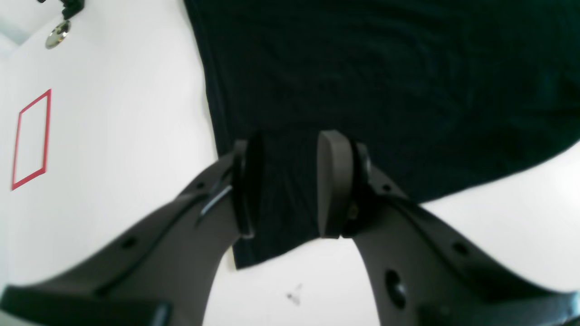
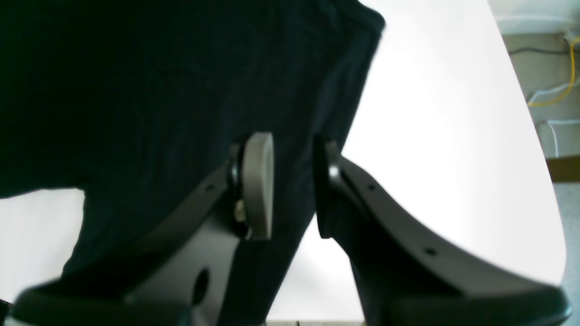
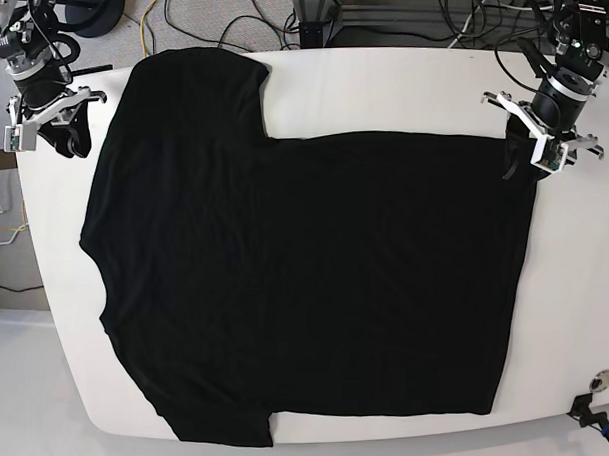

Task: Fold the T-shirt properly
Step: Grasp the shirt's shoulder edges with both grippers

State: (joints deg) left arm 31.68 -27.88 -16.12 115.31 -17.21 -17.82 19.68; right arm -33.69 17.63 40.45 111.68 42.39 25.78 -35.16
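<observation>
Black cotton covers most of the white oval worktop: the large plain black short-sleeved T-shirt lies flat and spread. From where I stand at the near edge, its bottom sleeve juts toward me at about seven o'clock, the hem runs down the three o'clock side, and the second sleeve reaches up toward eleven o'clock.

A small round metal disc sits on the bare worktop at four o'clock, with a red-outlined rectangle marked nearby.

Farther back, at two o'clock, the left gripper hovers near the far hem corner. Its wrist view shows the jaws partly parted, empty in the air with the cloth well below them. At ten o'clock, the right gripper hovers to the left of the far sleeve; its jaws are likewise parted a little, with nothing between them, as far as I can tell.

I'd judge the folding barely begun. The shirt is laid out and smooth, yet no sleeve or side has been turned in, so every fold remains to do.
</observation>
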